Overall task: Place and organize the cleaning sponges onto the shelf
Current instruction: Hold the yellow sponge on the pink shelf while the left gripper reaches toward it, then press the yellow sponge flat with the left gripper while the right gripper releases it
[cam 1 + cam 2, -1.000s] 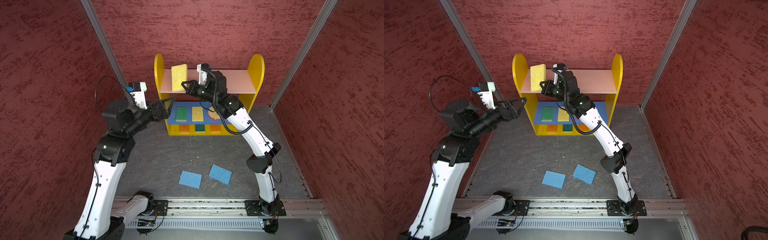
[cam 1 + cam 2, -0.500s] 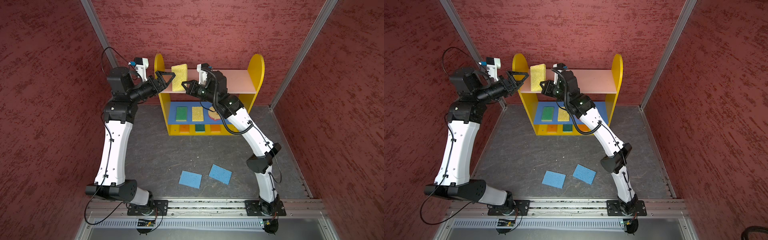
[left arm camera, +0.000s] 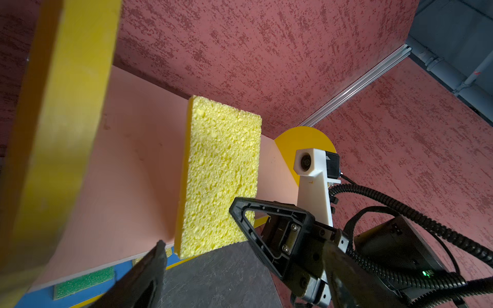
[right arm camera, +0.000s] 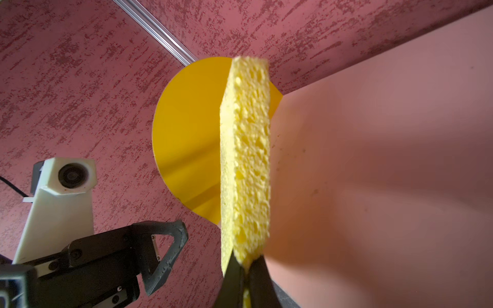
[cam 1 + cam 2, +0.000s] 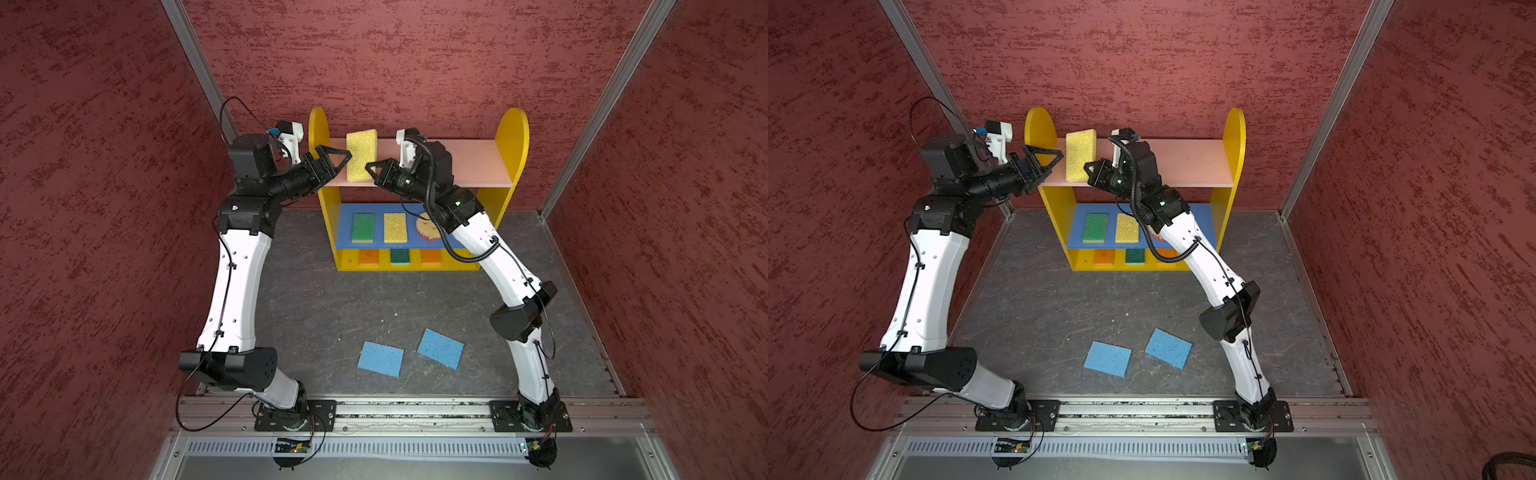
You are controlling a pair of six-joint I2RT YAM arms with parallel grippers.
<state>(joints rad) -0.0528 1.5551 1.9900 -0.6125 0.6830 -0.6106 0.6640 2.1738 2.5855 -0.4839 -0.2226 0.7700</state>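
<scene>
Here, six sponges lie in the shelf's lower tiers.

1. We find the shelf at the back, against the rear wall.
2. Over the left part of its top board stands the upright sponge, with the left gripper just left of it and the right gripper at its lower front corner.
3. The middle row of three lies on the middle board (the round sponge is rightmost, partly behind the right arm).
4. The bottom row of three lies on the bottom board.
5. Two floor sponges lie side by side, well before the shelf.
</scene>
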